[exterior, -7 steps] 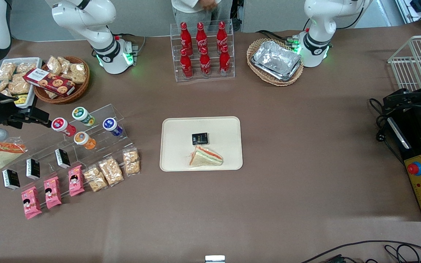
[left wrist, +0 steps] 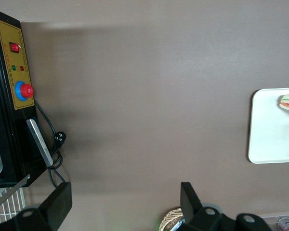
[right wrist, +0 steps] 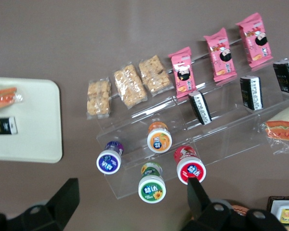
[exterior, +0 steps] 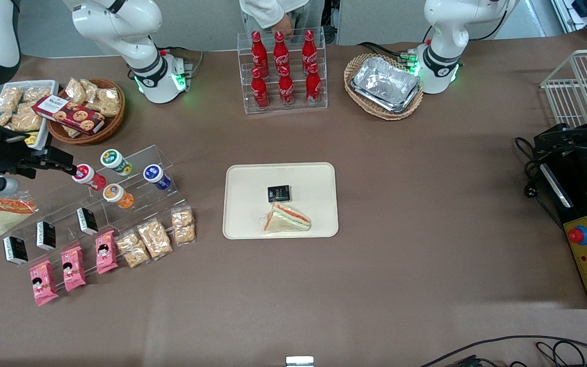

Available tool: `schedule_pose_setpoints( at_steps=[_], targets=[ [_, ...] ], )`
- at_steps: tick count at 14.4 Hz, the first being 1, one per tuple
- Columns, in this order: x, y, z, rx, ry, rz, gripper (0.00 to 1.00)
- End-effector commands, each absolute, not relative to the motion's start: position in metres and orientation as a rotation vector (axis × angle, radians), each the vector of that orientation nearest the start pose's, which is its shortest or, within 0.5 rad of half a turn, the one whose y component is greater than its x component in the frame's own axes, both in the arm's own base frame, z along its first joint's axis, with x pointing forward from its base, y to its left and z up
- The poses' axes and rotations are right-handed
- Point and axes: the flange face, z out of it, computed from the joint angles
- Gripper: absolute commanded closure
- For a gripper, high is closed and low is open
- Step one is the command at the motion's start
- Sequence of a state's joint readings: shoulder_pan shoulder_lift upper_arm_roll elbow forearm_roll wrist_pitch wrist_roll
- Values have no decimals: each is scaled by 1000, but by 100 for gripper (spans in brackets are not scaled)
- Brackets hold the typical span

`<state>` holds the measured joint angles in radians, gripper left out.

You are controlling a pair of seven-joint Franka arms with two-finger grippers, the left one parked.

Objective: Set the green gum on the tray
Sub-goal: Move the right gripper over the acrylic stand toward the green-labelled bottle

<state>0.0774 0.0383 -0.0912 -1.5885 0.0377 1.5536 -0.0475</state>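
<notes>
Green gum (exterior: 115,161) lies tilted, seemingly lid-up, beside open claw (exterior: 67,165).

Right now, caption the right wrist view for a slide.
Open end effector hovers above the green gum on its clear display riser, tray nearby.

We are reading white Coca-Cola script on the red bottles (exterior: 282,69) in the clear rack. We are seeing dark lettering on the white label of the red cookie box (exterior: 68,114) in the wicker basket (exterior: 115,122), possibly "Walkers", though we cannot quite make it out. Print on the green gum (right wrist: 152,187) lid is reading "益达" to us.
</notes>
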Motion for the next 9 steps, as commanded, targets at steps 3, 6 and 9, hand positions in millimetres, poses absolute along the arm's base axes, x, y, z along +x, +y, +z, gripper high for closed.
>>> schedule_pose_setpoints(
  at_steps=[3,6,9],
  targets=[
    [518,-3,614,-3058,-200,124,0],
    [488,-6,624,-3042,-254,156,0],
    [460,-9,616,-3034,-247,141,0]
  ],
)
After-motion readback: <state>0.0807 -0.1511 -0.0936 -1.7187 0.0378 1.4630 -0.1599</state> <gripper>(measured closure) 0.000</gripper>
